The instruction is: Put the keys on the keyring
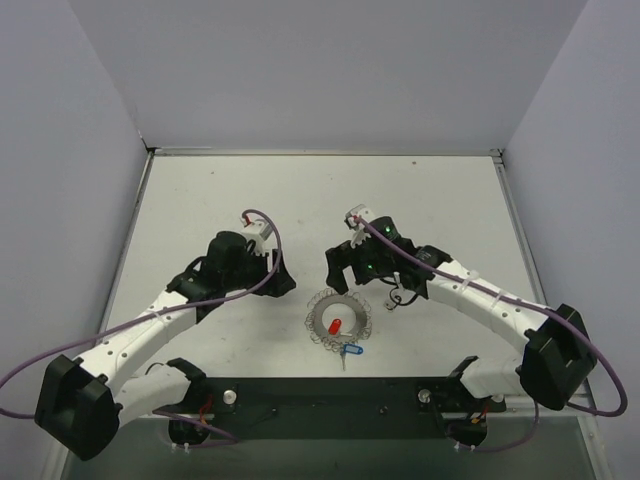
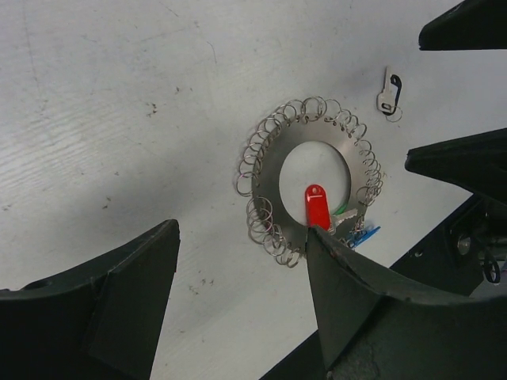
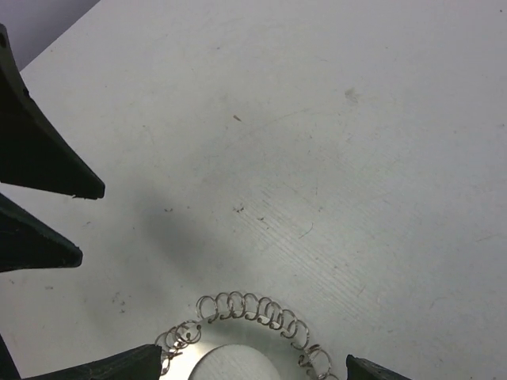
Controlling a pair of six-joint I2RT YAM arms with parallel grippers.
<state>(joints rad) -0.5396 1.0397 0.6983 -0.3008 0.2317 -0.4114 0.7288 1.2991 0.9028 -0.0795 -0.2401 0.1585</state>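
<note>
From the top camera, the silvery keyring of coiled wire links around a flat metal washer [image 1: 322,312] lies on the white bench [image 1: 200,200], midway between the left and right edges and close to the near edge; a small red-headed key [image 1: 333,325] rests inside it and a small blue-headed key [image 1: 350,350] touches its near rim; the left claw [image 1: 282,272] and the right claw [image 1: 348,277] hang at either side of its far rim, both spread and holding nothing. From the left wrist, the left claw [image 2: 238,317] gapes wide above the keyring [image 2: 273,170]; the red-headed key [image 2: 317,207] lies across the washer's inner edge; a sliver of green key head [image 2: 341,211] shows beside it; a small grey metal piece [image 2: 388,91] lies well apart, on the side towards the right edge. From the right wrist, only the far arc of coils [image 3: 253,310] shows, between parted fingertips [image 3: 119,366]. Whether the coloured keys are threaded cannot be told; the grey piece looks loose, so it at least seems left to do.
</note>
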